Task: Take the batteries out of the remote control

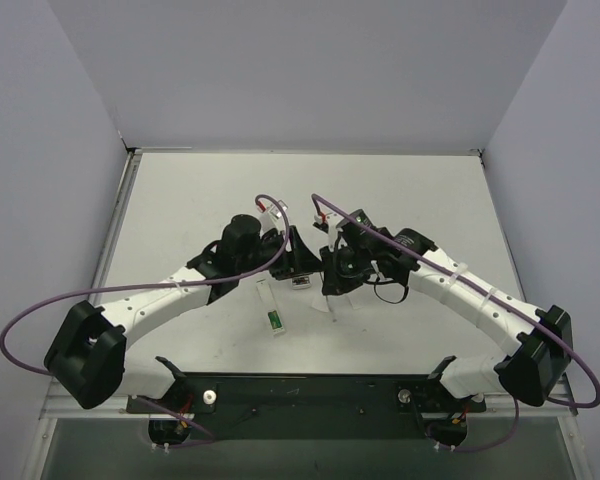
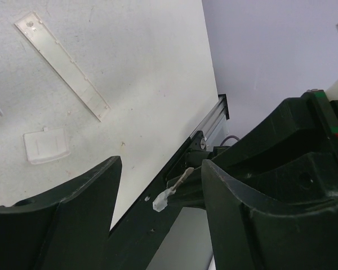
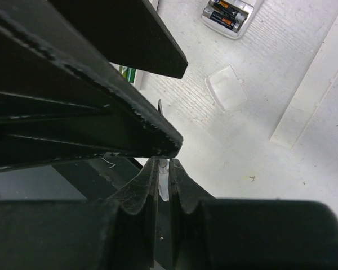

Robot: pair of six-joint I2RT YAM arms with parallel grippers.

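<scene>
Right wrist: remote [image 3: 251, 8] open, batteries [image 3: 227, 17] seated. Left gripper [image 2: 160, 164] spread, right gripper [image 3: 163, 171] near-closed. Next: pass the thin tool to the left gripper.

No legible text, brand, no. or sign in any view. Batteries [image 3: 224, 8] in the open remote [image 3: 238, 31], right wrist cam, show yellow and white print, too small and blurred to read.
</scene>
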